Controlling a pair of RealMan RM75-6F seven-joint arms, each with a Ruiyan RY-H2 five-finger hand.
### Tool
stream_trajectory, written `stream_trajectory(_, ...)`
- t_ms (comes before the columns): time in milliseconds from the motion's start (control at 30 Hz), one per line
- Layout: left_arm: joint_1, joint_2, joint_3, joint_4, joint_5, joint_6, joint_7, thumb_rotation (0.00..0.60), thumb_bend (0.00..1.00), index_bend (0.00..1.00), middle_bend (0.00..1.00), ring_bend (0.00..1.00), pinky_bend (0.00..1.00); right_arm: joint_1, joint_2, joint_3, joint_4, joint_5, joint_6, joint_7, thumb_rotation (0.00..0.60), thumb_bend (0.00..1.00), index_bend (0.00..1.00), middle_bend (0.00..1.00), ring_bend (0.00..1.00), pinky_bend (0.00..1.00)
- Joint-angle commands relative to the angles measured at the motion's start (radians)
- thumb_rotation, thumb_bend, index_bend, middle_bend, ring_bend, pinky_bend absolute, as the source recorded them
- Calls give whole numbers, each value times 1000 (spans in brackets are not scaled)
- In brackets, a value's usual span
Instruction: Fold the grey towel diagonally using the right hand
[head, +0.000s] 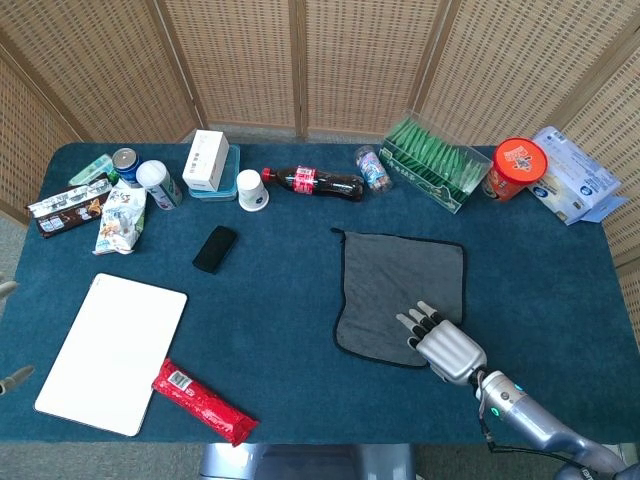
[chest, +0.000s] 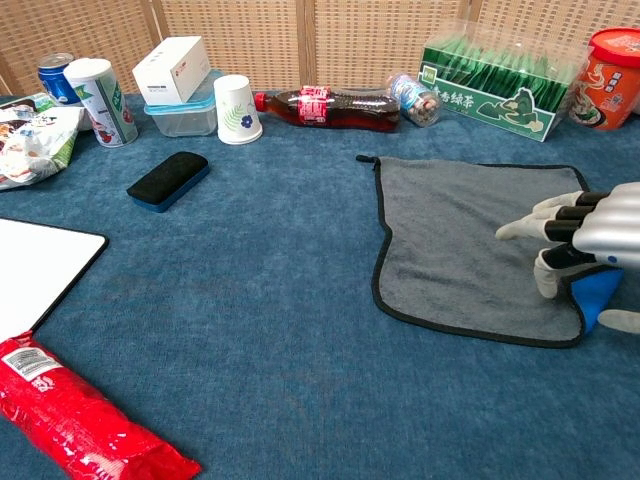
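Note:
The grey towel (head: 393, 283) (chest: 455, 235), edged in black, lies flat on the blue table right of centre. Its near right corner is turned up, showing a blue underside (chest: 598, 291). My right hand (head: 444, 347) (chest: 583, 234) sits over that corner. The fingers stretch left across the cloth, the thumb is below, and the raised corner shows between them. In the head view the hand hides the corner. My left hand shows only at the left edge of the head view.
A cola bottle (head: 316, 183), a green tea box (head: 436, 164) and a red noodle cup (head: 517, 166) line the far edge behind the towel. A black eraser (head: 214, 248), a white board (head: 113, 351) and a red packet (head: 203, 401) lie to the left.

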Motion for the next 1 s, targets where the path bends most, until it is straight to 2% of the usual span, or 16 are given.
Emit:
stream_trajectory(33, 0, 1, 0, 1, 0, 0, -3, 600, 114, 113, 0, 0, 0, 7, -15, 7, -3, 20, -7, -21, 600, 379, 350, 0, 0, 69)
stream_trajectory(400, 1, 3, 1, 7, 2, 3, -15, 600, 113, 112, 0, 0, 0, 14, -50, 11, 25, 60, -9, -73, 600, 380, 355, 0, 0, 68)
stream_trajectory(1000, -2, 4, 3, 5, 7, -3, -14, 600, 113, 113, 0, 0, 0, 14, -42, -5, 66, 80, -3, -88, 600, 388, 386, 0, 0, 68)
